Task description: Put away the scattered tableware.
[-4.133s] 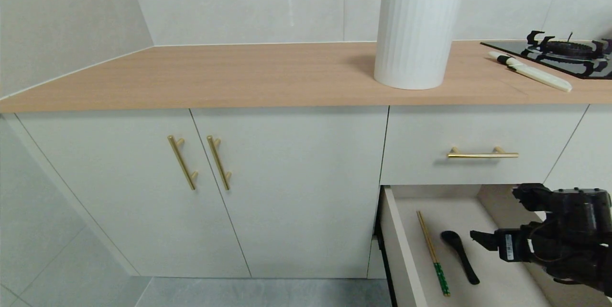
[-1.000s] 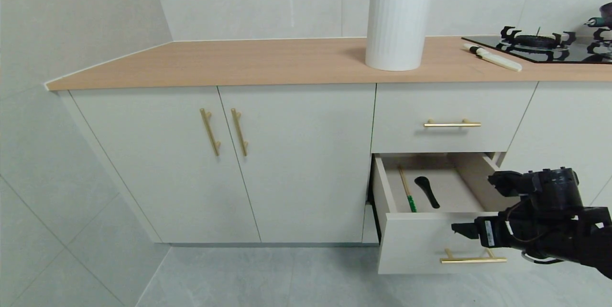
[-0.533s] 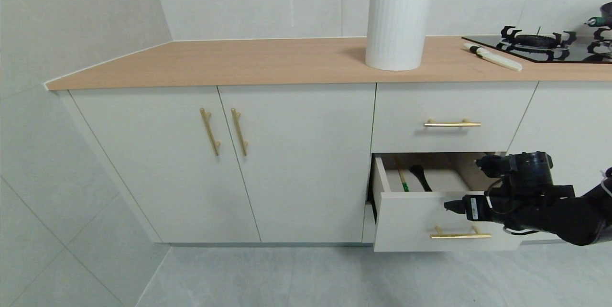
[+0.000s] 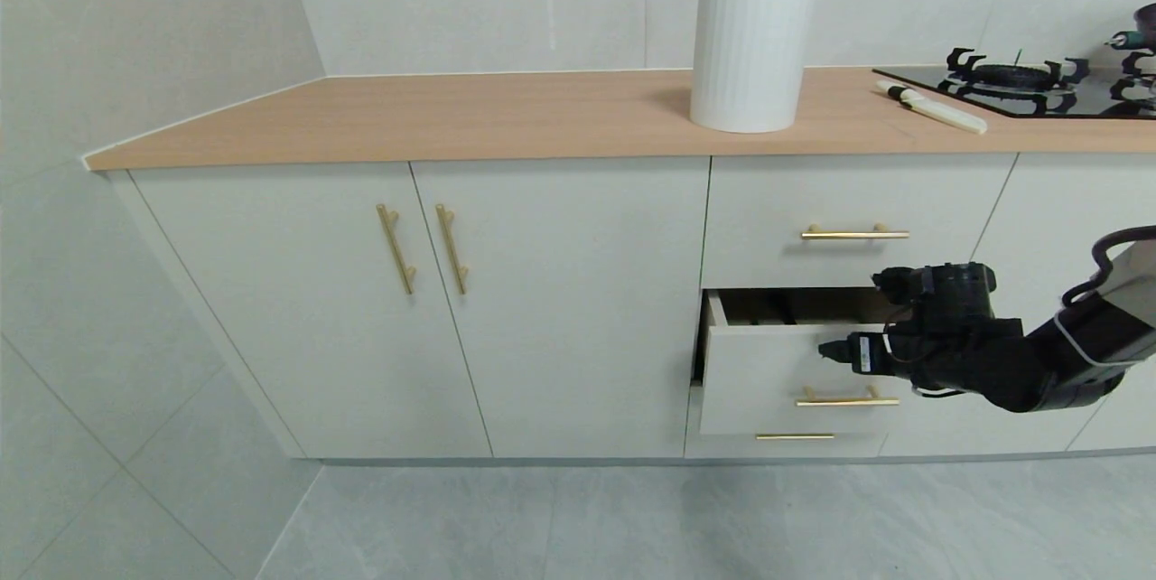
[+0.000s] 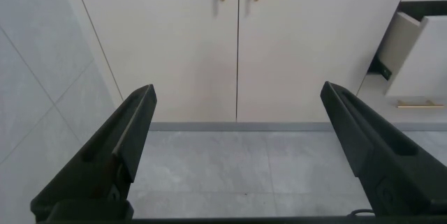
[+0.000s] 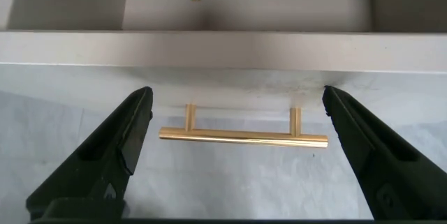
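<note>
one drawer [image 4: 777, 372] likely slides light, rigid front; push flat panel above brass handle [image 4: 847, 400]. right gripper [image 4: 826, 352] jaws spread there, left gripper [image 5: 237, 91] jaws spread.

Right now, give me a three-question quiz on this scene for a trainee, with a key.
1. True or false: the drawer at the right gripper is fully shut.
2. What lies on the counter by the stove? A) knife B) fork C) plate
3. Is the right gripper open or shut?
Key: 1 false, it stands ajar. 2 A. 3 open.
</note>
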{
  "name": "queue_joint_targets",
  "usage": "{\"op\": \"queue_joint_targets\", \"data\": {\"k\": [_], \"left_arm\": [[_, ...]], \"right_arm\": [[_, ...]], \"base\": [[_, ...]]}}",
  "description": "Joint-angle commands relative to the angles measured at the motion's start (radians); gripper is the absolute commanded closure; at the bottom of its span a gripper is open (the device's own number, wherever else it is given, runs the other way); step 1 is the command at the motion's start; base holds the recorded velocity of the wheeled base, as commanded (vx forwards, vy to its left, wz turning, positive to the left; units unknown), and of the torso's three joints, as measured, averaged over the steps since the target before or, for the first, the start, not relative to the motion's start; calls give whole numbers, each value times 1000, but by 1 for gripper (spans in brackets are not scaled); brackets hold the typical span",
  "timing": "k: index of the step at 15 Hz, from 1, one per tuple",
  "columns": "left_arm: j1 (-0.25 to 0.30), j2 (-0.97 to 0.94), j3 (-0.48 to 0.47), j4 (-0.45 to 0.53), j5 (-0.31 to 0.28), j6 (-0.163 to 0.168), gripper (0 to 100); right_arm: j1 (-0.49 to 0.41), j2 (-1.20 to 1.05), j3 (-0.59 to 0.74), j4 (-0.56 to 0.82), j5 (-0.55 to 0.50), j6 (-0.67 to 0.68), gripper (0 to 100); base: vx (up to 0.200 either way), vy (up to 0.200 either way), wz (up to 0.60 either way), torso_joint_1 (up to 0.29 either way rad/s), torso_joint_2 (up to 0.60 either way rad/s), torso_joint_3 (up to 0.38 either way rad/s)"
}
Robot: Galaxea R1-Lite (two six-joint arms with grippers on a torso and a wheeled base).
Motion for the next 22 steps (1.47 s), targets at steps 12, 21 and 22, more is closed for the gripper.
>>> {"op": "queue_joint_targets", "data": {"k": [12, 21, 22], "left_arm": [[0, 0, 0, 0, 0, 0, 0], [0, 0, 0, 0, 0, 0, 0], [0, 0, 0, 0, 0, 0, 0]], "right_arm": [[-38, 191, -307, -5, -38, 4, 0], [-35, 255, -378, -85, -104, 64, 0], [-32, 260, -379, -96, -107, 64, 0]], "base": [[0, 0, 0, 0, 0, 0], [0, 0, 0, 0, 0, 0], [0, 0, 0, 0, 0, 0]]}}
